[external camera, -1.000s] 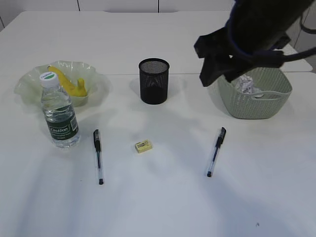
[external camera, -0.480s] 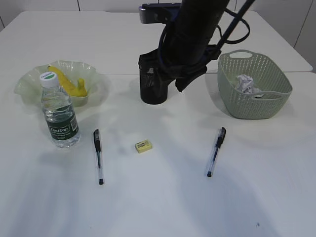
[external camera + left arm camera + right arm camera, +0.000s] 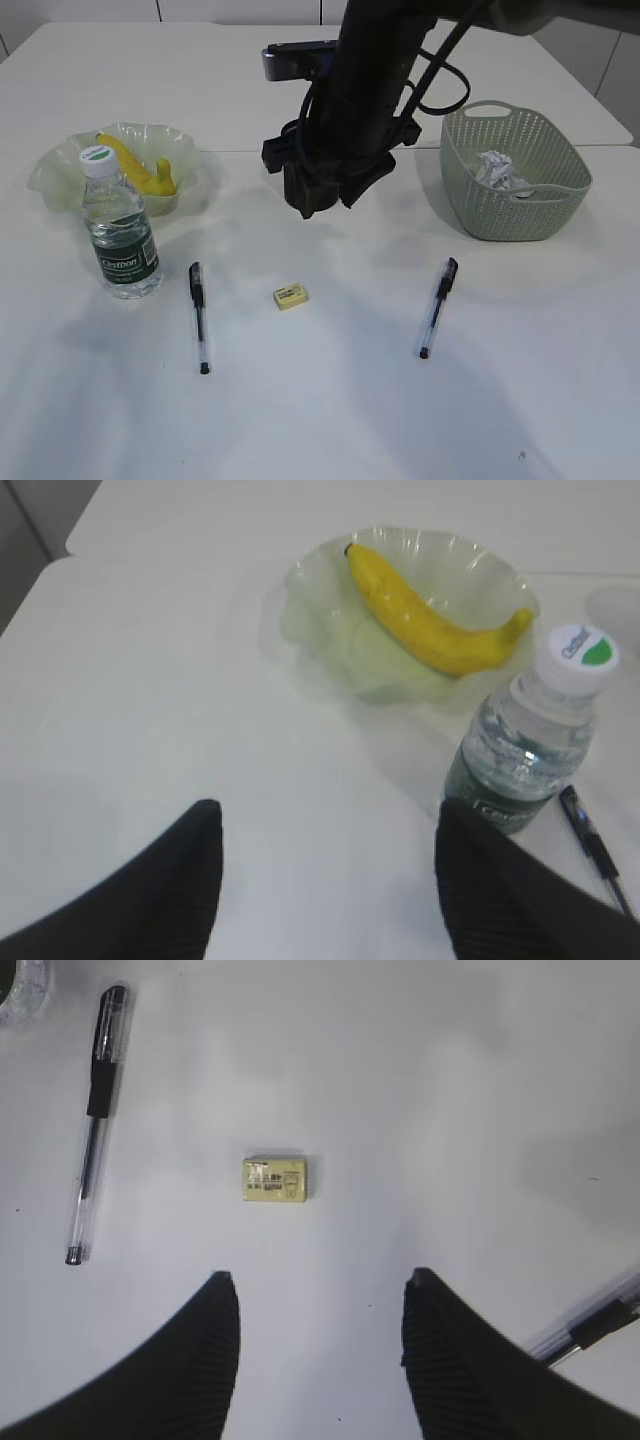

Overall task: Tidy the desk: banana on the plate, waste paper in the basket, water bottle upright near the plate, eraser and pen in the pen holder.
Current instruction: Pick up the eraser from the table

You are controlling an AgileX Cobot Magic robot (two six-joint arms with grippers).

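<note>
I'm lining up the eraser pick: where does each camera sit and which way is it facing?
Exterior: in front of the white table, slanting down; right arm over the middle.
Left wrist: aimed at yellow banana on the glass plate; open fingers show.
Right wrist: straight down at the small yellow eraser; open fingers show.
Shared: the eraser, exterior and right wrist.

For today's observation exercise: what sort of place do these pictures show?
Probably a desk or office workspace: a white table with pens, an eraser and a basket holding crumpled paper.
</note>
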